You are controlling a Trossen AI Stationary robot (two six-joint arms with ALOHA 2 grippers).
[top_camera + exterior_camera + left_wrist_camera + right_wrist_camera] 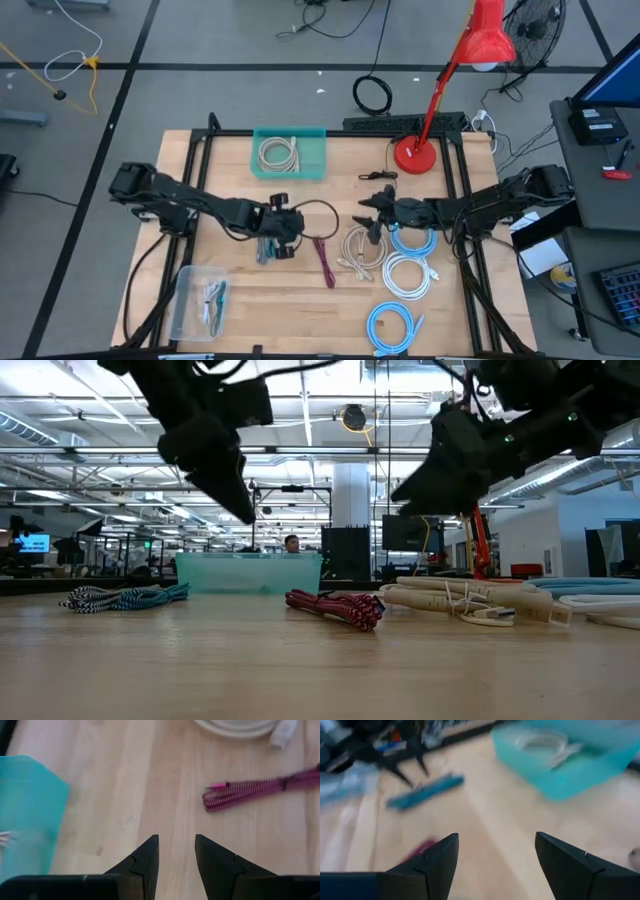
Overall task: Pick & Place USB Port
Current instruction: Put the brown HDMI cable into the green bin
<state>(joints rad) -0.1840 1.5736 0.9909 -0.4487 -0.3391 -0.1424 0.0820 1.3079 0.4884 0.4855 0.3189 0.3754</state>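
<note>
A coiled cable (279, 153) lies in the bin (312, 165) behind a bundled cable (326, 261) mid-table.

- Setting: robotics lab in a large open industrial hall.
- Ceiling (120, 430): exposed beams, ducts and strip lights.
- Floor (200, 40): grey, marked with dark lines, loose cables lying across it.
- Wooden table (300, 300): framed by black rails, both arms mounted at its sides.
- Surroundings: red desk lamp (470, 60), floor fan (533, 28), monitors (32, 543) (far back), a person (291, 544) seated behind the teal bin (250, 572).
</note>
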